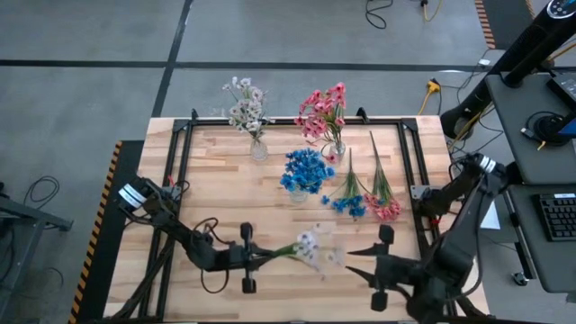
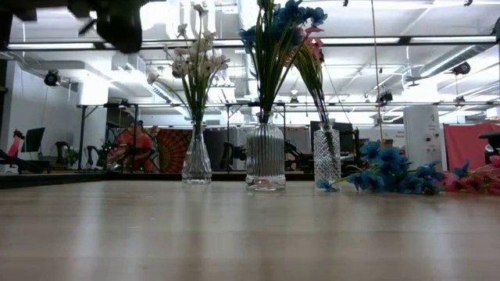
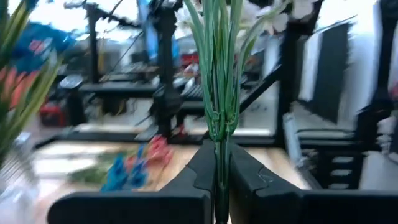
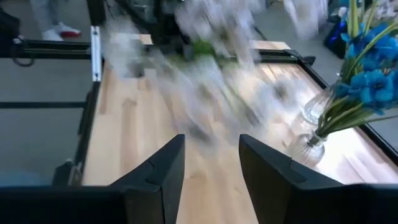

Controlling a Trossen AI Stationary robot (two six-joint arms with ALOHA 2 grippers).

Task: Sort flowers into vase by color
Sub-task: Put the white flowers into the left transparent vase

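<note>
Left hand [image 1: 261, 258], lower centre of high view, pinched thin green stem of white-blossomed spray [image 1: 310, 247], carried clear of wooden surface [image 1: 216, 189] for vase insertion. Right hand [image 4: 210, 163], lower right, fingers apart, empty.

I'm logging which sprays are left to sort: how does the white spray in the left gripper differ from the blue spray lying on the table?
The white spray is clamped by its stem in the left gripper and held off the table; the blue spray lies loose on the table, touched by no gripper. The white spray has pale blossoms, the blue spray bright blue ones. The white spray sits near the front edge, the blue spray beside the pink spray. Both have thin green stems and stand in no vase.
</note>
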